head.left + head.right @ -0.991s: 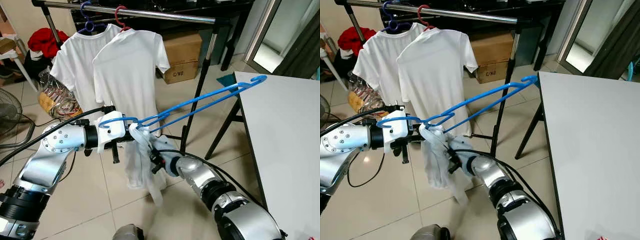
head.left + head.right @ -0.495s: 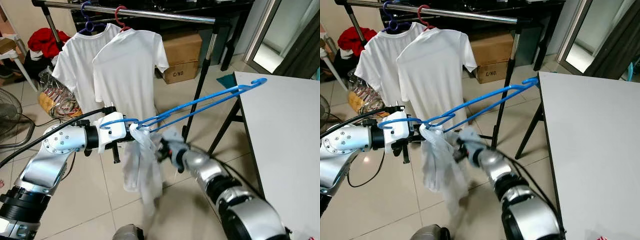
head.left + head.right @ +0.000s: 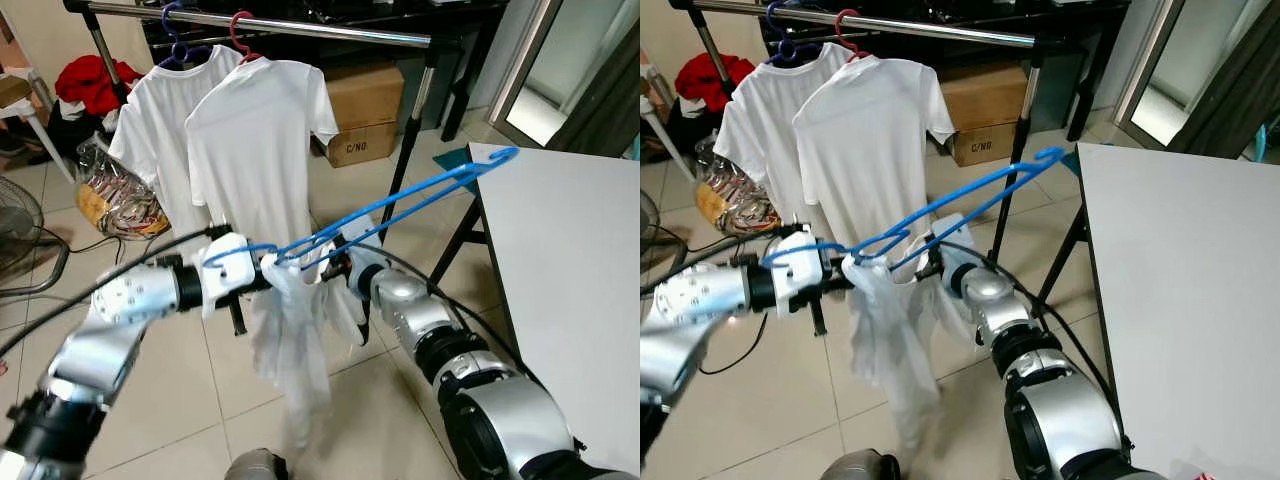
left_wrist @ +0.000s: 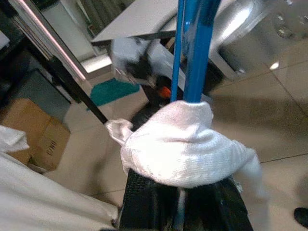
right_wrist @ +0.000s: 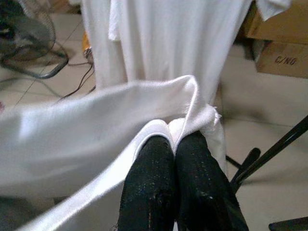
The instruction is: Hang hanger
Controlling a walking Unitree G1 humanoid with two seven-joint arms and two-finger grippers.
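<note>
A blue hanger [image 4: 197, 48] slants up from my left gripper [image 3: 260, 274] toward the table corner, its far end high at the right. A white garment [image 3: 290, 340] is bunched at the hanger's near end and hangs limp below it. My left gripper [image 4: 180, 204] is shut on the hanger, with a wad of that cloth [image 4: 183, 144] wrapped over the grip. Just right of it, under the hanger, my right gripper [image 3: 340, 270] is shut on a fold of the white garment [image 5: 96, 125]; its black fingers [image 5: 149, 163] press together.
A metal clothes rail [image 3: 300, 25] crosses the back, carrying two white T-shirts [image 3: 255, 140] on a purple and a red hanger. A white table [image 3: 570, 250] fills the right. A cardboard box [image 3: 365, 110], a fan [image 3: 15, 220] and a bag [image 3: 110, 195] sit on the tiled floor.
My right gripper rose from low beside the hanging cloth to just under the hanger and closed on the garment. The left gripper barely moved, and the hanger's far end swung left.
</note>
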